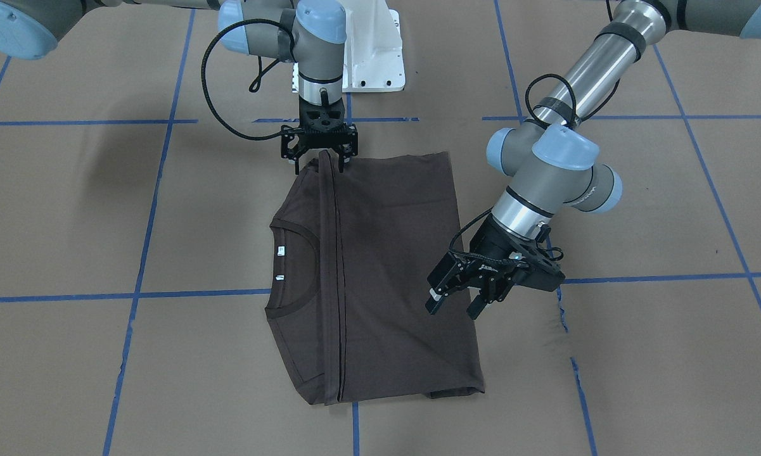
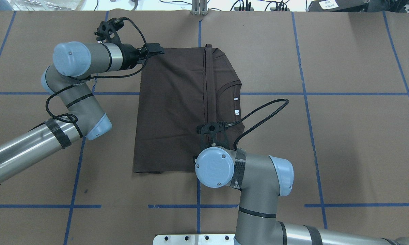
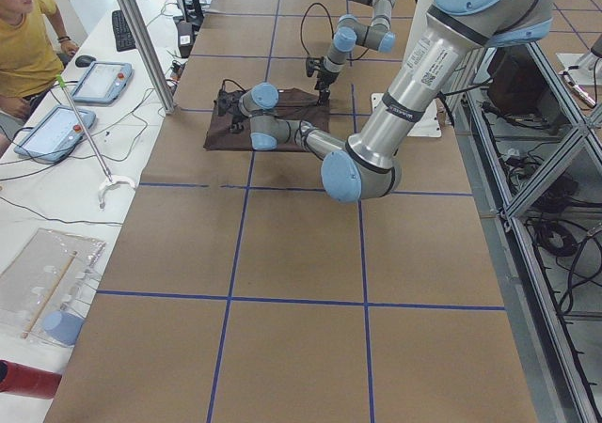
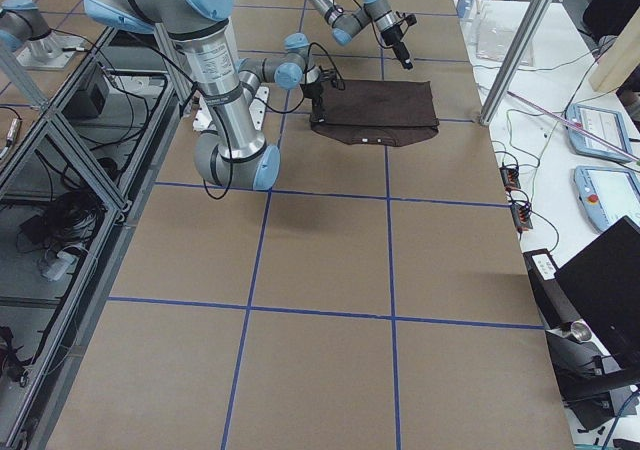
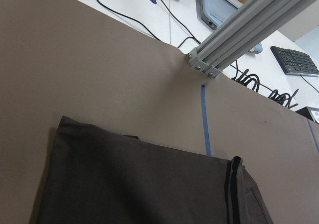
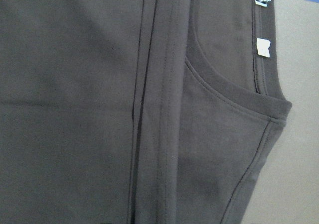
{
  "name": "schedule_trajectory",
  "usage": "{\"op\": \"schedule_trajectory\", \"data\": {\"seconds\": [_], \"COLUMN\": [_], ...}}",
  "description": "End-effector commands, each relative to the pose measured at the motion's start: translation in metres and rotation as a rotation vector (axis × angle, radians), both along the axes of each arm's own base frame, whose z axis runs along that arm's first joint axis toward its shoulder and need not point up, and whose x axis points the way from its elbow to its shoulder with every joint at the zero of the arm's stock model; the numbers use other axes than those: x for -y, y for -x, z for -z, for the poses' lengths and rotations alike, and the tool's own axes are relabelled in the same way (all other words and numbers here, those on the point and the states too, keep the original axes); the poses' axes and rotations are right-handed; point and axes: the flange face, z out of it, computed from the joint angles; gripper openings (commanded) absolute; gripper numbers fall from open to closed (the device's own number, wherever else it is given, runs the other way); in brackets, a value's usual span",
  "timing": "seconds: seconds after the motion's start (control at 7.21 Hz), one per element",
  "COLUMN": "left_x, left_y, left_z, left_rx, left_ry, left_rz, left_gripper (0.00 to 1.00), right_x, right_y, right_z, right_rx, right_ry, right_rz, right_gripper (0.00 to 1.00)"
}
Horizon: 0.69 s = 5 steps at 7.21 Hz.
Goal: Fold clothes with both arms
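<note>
— Brown shirt [image 1: 380,272] lay flat on the paper, folded across; our right gripper [image 1: 320,155] sat at its near edge, jaws parted, seemingly holding nothing.

— Farther out, our left gripper [image 1: 459,301] hovered open. We feared snagging one layer only.

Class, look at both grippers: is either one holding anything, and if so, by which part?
Neither holds anything. The left gripper hangs open above the T-shirt; the right gripper stands open at its near edge, gripping nothing.
</note>
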Motion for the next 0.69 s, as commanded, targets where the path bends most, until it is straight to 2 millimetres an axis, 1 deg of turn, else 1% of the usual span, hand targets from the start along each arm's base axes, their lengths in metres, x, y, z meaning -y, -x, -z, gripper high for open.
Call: {"op": "schedule_trajectory", "data": {"seconds": [0.0,0.28,0.56], "left_x": [0.0001,0.0002,0.0009], "left_y": [0.0001,0.0000,0.0009], "left_z": [0.0009,0.0008,0.0008], "left_rx": [-0.002,-0.001,-0.001], "left_ry": [-0.001,0.000,0.000], "left_rz": [0.000,0.000,0.002], "left_gripper": [0.99,0.99,0.99], "right_x": [-0.0046,-0.0110,-0.0141], "right_y": [0.0029,0.0071,0.0076], "right_z": [-0.0038,-0.0038,-0.0120], "right_rx": [-0.013,-0.013,-0.025], "right_ry": [0.006,0.006,0.009], "right_rz": [0.013,0.024,0.028], "right_gripper": [0.95,0.97,0.97]}}
